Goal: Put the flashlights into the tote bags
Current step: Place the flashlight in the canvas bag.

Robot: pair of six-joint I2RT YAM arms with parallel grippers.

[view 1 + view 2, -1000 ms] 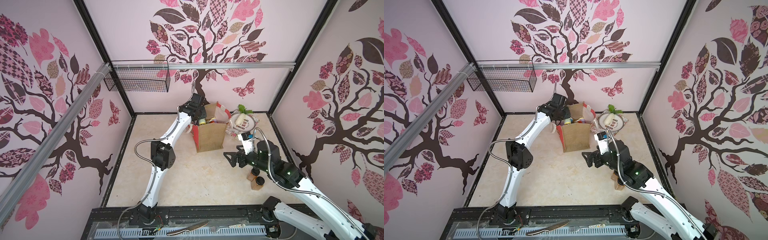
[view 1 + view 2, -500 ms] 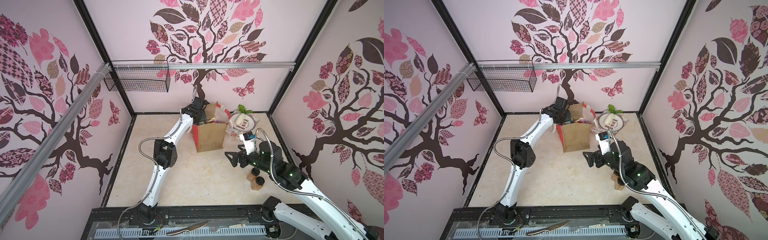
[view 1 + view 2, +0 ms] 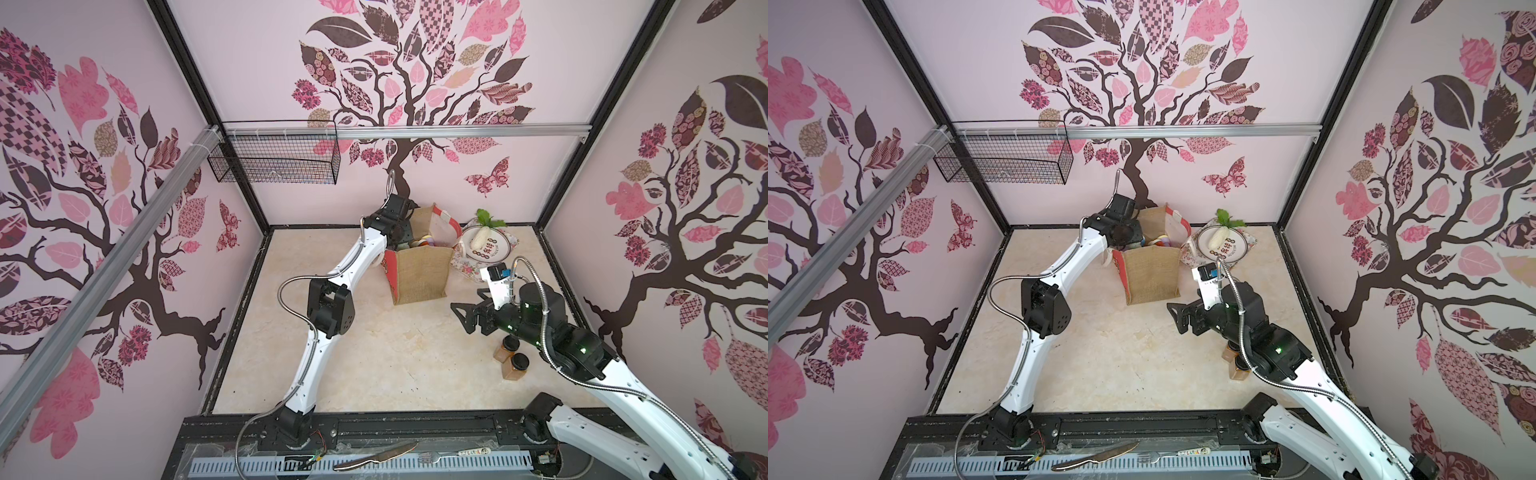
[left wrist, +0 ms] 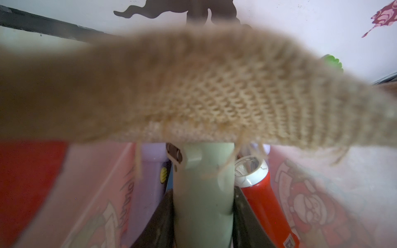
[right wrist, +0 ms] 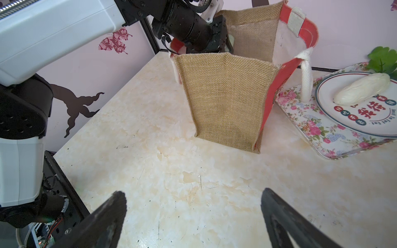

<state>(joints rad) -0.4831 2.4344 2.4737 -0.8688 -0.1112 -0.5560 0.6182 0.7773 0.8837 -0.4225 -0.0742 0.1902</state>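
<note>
The tote bag (image 3: 419, 274) (image 3: 1150, 276) stands upright and open near the back of the table, brown burlap with red side panels. My left gripper (image 4: 203, 193) reaches down into its mouth, shut on a pale green flashlight (image 4: 203, 186). The bag's burlap rim (image 4: 214, 85) crosses just above it. A red flashlight (image 4: 260, 193) and a lilac flashlight (image 4: 148, 184) lie beside it inside the bag. My right gripper (image 5: 193, 197) (image 3: 467, 313) hovers open over bare tabletop, to the bag's front right, with nothing between its fingers.
Two brown black-capped jars (image 3: 513, 359) stand under my right arm. A floral tray (image 3: 469, 264) right of the bag carries a plate (image 3: 498, 253) with a white radish (image 3: 480, 239). A black wire basket (image 3: 274, 160) hangs on the back rail.
My left gripper has sunk lower into the bag's mouth with the pale green flashlight. The right arm has barely shifted.
</note>
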